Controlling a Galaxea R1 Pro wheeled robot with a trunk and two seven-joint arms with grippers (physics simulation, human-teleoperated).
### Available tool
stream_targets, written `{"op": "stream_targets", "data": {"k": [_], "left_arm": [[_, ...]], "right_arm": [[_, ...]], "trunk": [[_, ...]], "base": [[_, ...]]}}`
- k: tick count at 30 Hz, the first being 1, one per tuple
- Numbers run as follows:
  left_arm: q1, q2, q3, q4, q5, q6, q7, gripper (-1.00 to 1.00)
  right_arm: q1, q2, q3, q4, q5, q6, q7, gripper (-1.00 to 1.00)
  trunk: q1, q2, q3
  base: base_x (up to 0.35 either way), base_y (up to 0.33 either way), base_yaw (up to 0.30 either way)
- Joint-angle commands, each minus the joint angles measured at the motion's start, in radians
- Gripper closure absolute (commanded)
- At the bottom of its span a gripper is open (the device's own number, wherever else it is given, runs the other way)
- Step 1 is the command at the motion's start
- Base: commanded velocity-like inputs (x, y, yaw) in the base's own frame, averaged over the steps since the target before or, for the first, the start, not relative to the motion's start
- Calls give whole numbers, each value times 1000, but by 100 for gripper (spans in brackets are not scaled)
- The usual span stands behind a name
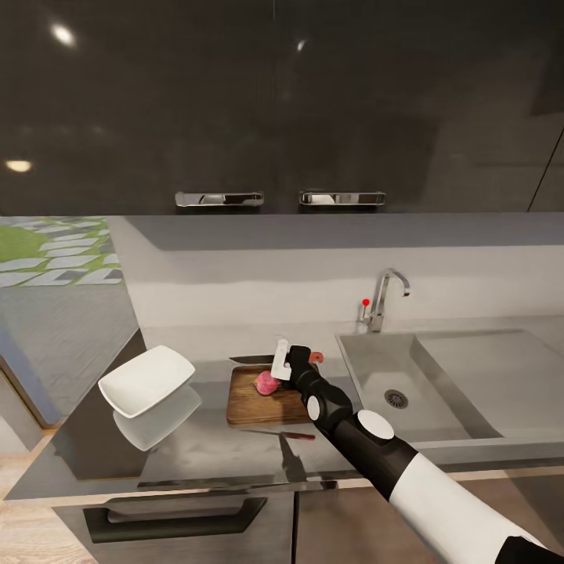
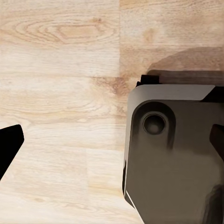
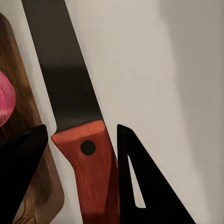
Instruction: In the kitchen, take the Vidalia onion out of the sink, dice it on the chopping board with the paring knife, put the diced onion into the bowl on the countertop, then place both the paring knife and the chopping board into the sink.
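The paring knife (image 1: pixel 254 359) is held up in the air above the countertop and the wooden chopping board (image 1: pixel 251 407). Its red-brown handle (image 3: pixel 91 163) sits between the two black fingers (image 3: pixel 23 163) of my right gripper (image 3: pixel 81 128), which press on both its sides. The pinkish Vidalia onion (image 1: pixel 267 382) rests on the board, right beside the right gripper (image 1: pixel 283 362). A white square bowl (image 1: pixel 146 380) stands on the countertop left of the board. My left gripper (image 2: pixel 112 144) hangs open over the wooden floor, holding nothing.
The steel sink (image 1: pixel 368 368) with its drain (image 1: pixel 396 399) lies right of the board, and a faucet (image 1: pixel 384 301) stands behind it. Dark wall cabinets (image 1: pixel 282 102) hang overhead. A dark part of the robot's base (image 2: pixel 172 154) shows beside the left gripper.
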Motion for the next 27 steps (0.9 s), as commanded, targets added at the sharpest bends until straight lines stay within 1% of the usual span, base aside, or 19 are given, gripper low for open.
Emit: {"op": "stream_targets", "data": {"k": [1, 17, 27], "left_arm": [[-1, -1, -8, 2, 7, -1, 1, -100], [-1, -2, -8, 2, 7, -1, 1, -100], [-1, -9, -8, 2, 7, -1, 1, -100]], "right_arm": [[-1, 0, 2, -1, 11, 6, 6, 100], [-1, 2, 2, 5, 9, 7, 9, 100], [-1, 2, 2, 8, 9, 7, 9, 100]], "trunk": [[0, -2, -2], [0, -2, -2], [0, -2, -11]], "base": [[0, 0, 0], [0, 0, 0], [0, 0, 0]]}}
